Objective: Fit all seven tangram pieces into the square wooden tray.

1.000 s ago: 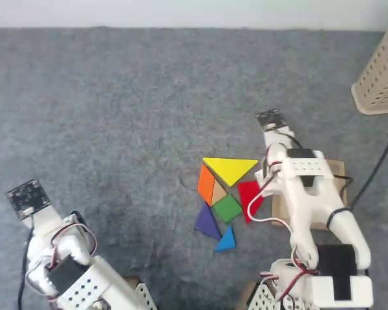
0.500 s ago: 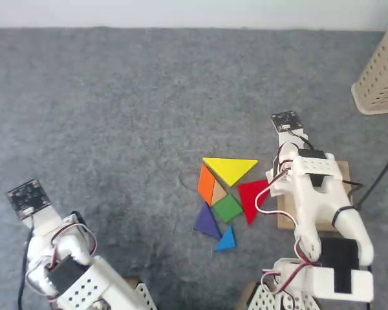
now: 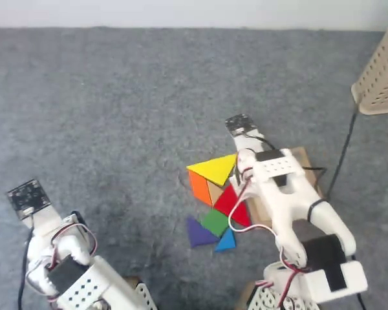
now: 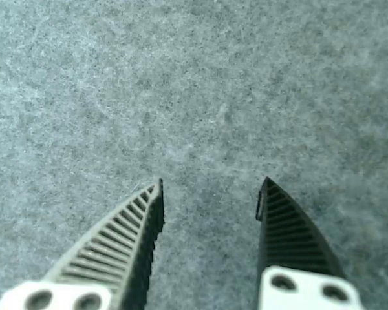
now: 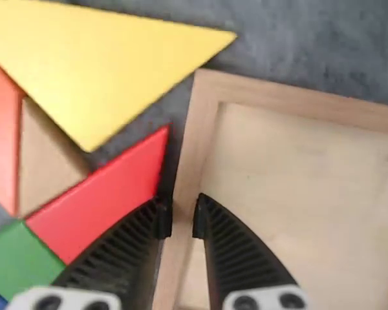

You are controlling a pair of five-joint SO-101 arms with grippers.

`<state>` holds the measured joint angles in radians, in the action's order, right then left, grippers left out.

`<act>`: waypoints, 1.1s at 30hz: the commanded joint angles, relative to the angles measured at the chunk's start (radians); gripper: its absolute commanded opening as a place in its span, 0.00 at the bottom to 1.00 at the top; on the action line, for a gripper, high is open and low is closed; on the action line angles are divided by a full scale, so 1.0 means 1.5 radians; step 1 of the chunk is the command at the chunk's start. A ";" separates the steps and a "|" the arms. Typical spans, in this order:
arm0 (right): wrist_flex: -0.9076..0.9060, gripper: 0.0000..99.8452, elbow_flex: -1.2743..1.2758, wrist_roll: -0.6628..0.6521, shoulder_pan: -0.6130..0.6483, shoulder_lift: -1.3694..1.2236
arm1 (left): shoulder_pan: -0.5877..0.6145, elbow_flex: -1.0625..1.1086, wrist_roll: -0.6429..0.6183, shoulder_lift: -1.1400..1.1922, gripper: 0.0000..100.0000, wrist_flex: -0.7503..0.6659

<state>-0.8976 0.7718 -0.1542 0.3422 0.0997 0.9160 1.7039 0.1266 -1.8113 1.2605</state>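
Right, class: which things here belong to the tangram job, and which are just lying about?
Job: wooden tray, right tool gripping its rim, yellow triangle, red triangle, purple triangle, blue triangle, green square, orange piece, tan piece.
Lying about: perforated basket.

- R arm [image 3: 291,200]: stretched fwd from its base, lying over the tray [image 5: 204,123], wrist tipped down at the tray's wall.
- R gripper [image 5: 179,218]: fingers nearly together, pinching the tray wall btwn them. One finger is inside the tray, the other just outside it.
- L arm [image 3: 58,258]: folded back by its base, well apart from the tray.
- L gripper [image 4: 211,187]: fingers spread wide, tips pointing down, far from the tray.
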 commanded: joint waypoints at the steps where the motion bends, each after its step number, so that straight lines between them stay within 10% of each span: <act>1: 0.005 0.01 -0.060 0.033 0.058 0.005 | -0.001 -0.013 -0.006 -0.007 0.23 0.002; 21: -0.130 0.14 -0.202 0.069 0.119 0.064 | -0.001 -0.013 -0.006 -0.007 0.23 0.002; 33: -0.139 0.21 -0.108 -0.070 0.183 0.066 | -0.001 -0.013 -0.006 -0.007 0.23 0.002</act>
<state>-1.0955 0.5831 -0.2708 0.5831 0.1458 0.9160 1.7039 0.1266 -1.8113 1.2605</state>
